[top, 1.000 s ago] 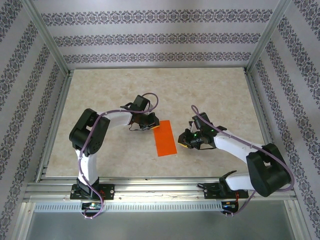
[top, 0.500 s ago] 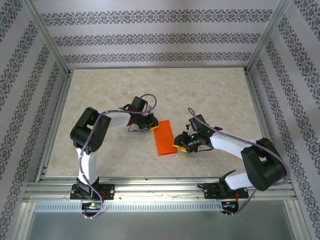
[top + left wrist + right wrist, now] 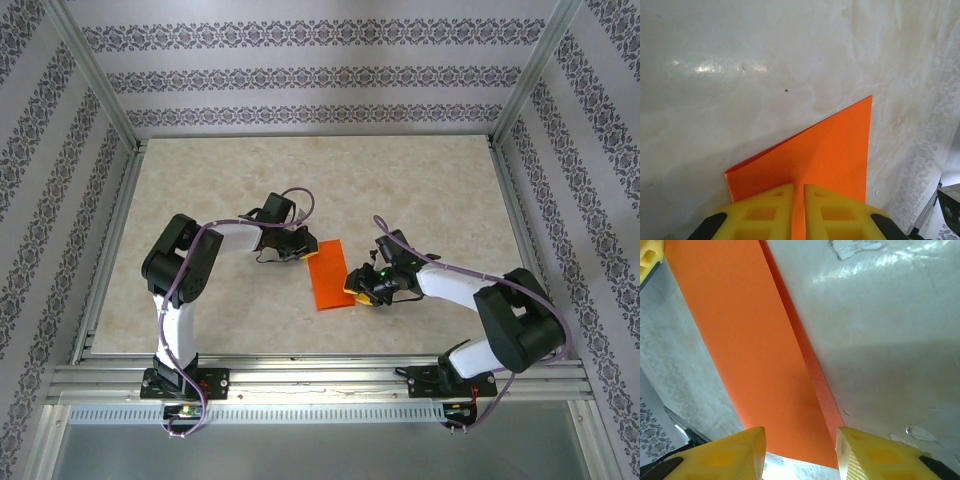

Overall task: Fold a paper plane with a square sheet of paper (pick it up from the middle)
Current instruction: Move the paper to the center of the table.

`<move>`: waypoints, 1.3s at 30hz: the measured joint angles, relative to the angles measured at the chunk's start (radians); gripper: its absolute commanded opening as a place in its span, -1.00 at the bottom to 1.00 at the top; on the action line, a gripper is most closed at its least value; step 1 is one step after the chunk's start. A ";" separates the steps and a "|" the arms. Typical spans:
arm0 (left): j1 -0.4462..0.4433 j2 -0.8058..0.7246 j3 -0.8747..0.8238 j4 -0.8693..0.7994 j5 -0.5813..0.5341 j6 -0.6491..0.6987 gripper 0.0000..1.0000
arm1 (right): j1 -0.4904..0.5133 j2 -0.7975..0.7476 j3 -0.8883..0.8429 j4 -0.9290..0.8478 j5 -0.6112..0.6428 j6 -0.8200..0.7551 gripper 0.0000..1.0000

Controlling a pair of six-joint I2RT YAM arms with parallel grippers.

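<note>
The orange sheet of paper (image 3: 330,275), folded into a strip, lies mid-frame on the desk (image 3: 420,190). The left claw (image 3: 798,189) rests part open on its upper-left edge, and the right claw (image 3: 800,440) is spread astride its lower-right edge. If the right claw closes askew, the layers may slip and the crease run crooked

folded sheet (image 3: 328,272) on table (image 3: 430,180); left tool (image 3: 306,254) at its far-left corner, right tool (image 3: 356,289) at its near-right edge

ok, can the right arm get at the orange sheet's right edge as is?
Probably yes: the right gripper is open right over that edge of the sheet, nothing between; the left gripper rests part open on its far corner.
</note>
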 measured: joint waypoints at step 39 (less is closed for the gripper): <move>0.000 0.120 0.216 -0.102 0.075 0.219 -0.46 | -0.084 0.220 0.048 0.362 -0.179 0.033 -0.34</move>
